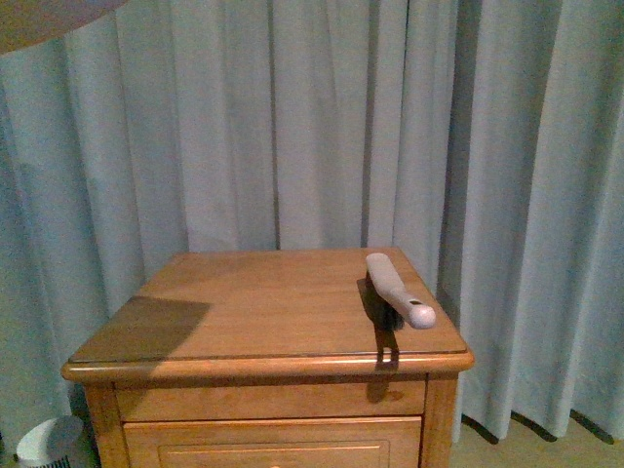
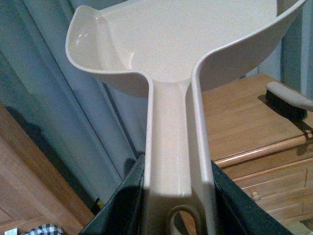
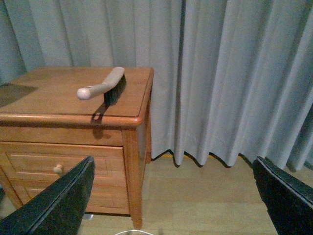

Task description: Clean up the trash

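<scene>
My left gripper [image 2: 177, 205] is shut on the handle of the beige-pink dustpan [image 2: 176, 44], whose empty scoop is held up in front of the curtain beside the wooden nightstand [image 2: 244, 122]. No trash shows in any view. My right gripper [image 3: 173, 196] hangs open over the floor to the right of the nightstand [image 3: 73, 98], with nothing between its dark fingers [image 3: 54, 205]. A hand brush [image 1: 398, 290] with a pale handle and dark bristles lies on the nightstand's right side; the brush [image 3: 102, 85] also shows in the right wrist view and the brush [image 2: 291, 98] in the left wrist view.
The nightstand top [image 1: 263, 302] is plain wood, with drawers [image 3: 58, 169] below. A grey curtain [image 1: 292, 117] hangs behind and to the right. A small white round object [image 1: 49, 444] stands on the floor at the lower left. A dustpan corner [image 1: 49, 19] shows top left.
</scene>
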